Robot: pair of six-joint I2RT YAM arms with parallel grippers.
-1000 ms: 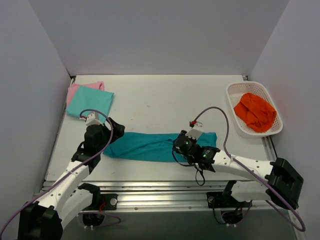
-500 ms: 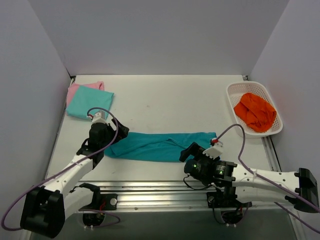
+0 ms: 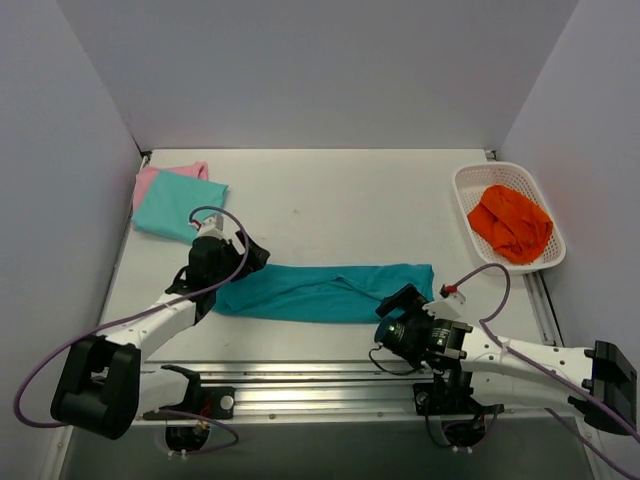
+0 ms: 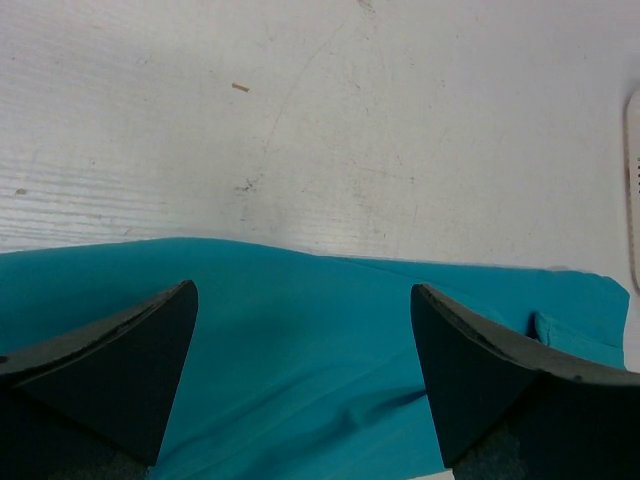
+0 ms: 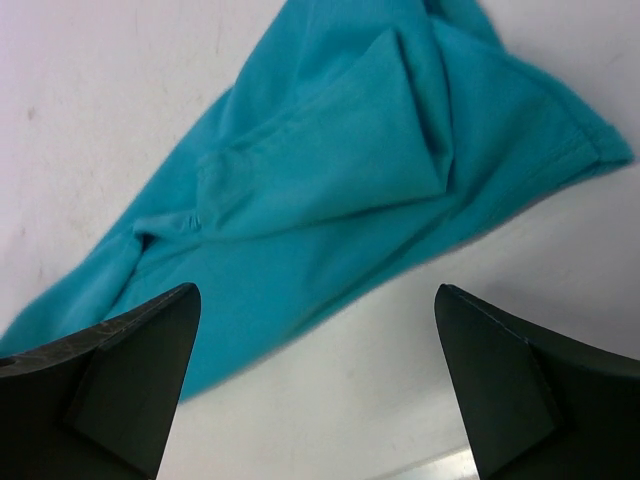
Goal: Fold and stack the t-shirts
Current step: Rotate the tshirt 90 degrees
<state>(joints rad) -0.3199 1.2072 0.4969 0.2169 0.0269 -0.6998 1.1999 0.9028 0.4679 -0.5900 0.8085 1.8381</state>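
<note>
The deep teal t-shirt [image 3: 320,292] lies folded into a long band across the front of the table. My left gripper [image 3: 250,254] hovers open over its left end; in the left wrist view the teal t-shirt [image 4: 300,370] fills the space under my left gripper [image 4: 303,290], with nothing pinched. My right gripper [image 3: 404,301] stands open at the band's near right edge. In the right wrist view the teal t-shirt [image 5: 340,170], with a sleeve folded on top, lies just beyond my right gripper [image 5: 315,292]. The aqua-mint t-shirt [image 3: 180,204] rests folded on the pink t-shirt [image 3: 149,181] at the back left.
A white lattice basket [image 3: 470,181] stands at the right edge and holds a crumpled orange cloth [image 3: 511,225]. Grey walls close in the left, back and right sides. A metal rail runs along the near table edge [image 3: 300,375].
My right gripper opened above the teal shirt and pulled back toward the near edge. The left gripper slid a little forward and right over the shirt's left end.
</note>
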